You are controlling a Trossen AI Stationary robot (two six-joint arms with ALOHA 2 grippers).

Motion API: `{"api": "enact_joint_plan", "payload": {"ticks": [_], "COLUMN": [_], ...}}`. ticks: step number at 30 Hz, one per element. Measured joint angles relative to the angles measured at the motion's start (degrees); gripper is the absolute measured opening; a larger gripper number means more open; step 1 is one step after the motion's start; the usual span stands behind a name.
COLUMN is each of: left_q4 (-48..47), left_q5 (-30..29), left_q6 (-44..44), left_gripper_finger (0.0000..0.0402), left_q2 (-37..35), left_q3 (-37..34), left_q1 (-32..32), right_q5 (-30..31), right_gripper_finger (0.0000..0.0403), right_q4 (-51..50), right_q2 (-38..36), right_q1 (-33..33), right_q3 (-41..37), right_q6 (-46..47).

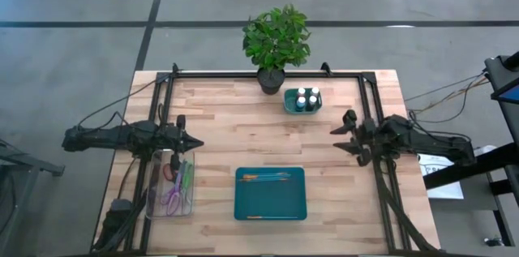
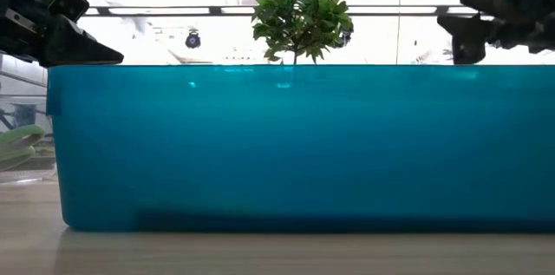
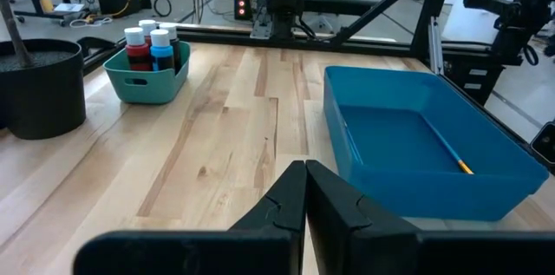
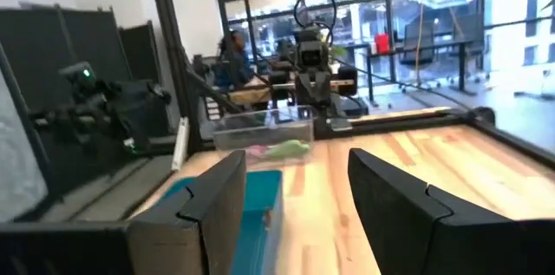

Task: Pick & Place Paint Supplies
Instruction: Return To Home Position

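Observation:
Several paint bottles [image 1: 306,98] with white caps stand upright in a small teal bin [image 1: 289,104] at the table's far middle; they also show in the left wrist view [image 3: 149,48]. Thin brushes with orange handles [image 1: 263,177] lie in the blue tray [image 1: 270,207] at the near middle; one shows in the left wrist view [image 3: 451,152]. My left gripper [image 1: 197,143] is shut and empty above the table's left side. My right gripper [image 1: 338,139] is open and empty above the right side.
A potted plant [image 1: 276,42] stands at the far edge next to the teal bin. A clear box [image 1: 172,184] with scissors and pens sits at the near left, under my left arm. Bare wood lies between the grippers. A person shows far off in the room [image 4: 232,49].

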Motion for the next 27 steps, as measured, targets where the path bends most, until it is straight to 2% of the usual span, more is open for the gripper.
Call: {"api": "enact_joint_plan", "payload": {"ticks": [7, 12, 22, 27], "left_q4": [0.0, 0.0, 0.0, 0.0], "left_q5": [0.0, 0.0, 0.0, 0.0], "left_q6": [0.0, 0.0, 0.0, 0.0], "left_gripper_finger": [0.0019, 0.0019, 0.0019, 0.0019], "left_q2": [0.0, 0.0, 0.0, 0.0], "left_q3": [0.0, 0.0, 0.0, 0.0], "left_q1": [0.0, 0.0, 0.0, 0.0], "right_q5": [1.9, 6.4, 11.3, 13.3], "right_gripper_finger": [0.0199, 0.0199, 0.0199, 0.0199], "right_q4": [-3.7, -6.2, -7.1, -7.4], "right_q2": [-0.1, 0.5, 1.0, 1.5], "right_q1": [0.0, 0.0, 0.0, 0.0], "right_q3": [-0.2, -0.2, -0.2, -0.2], "right_q6": [-7.8, -11.3, -12.6, -9.2]}}
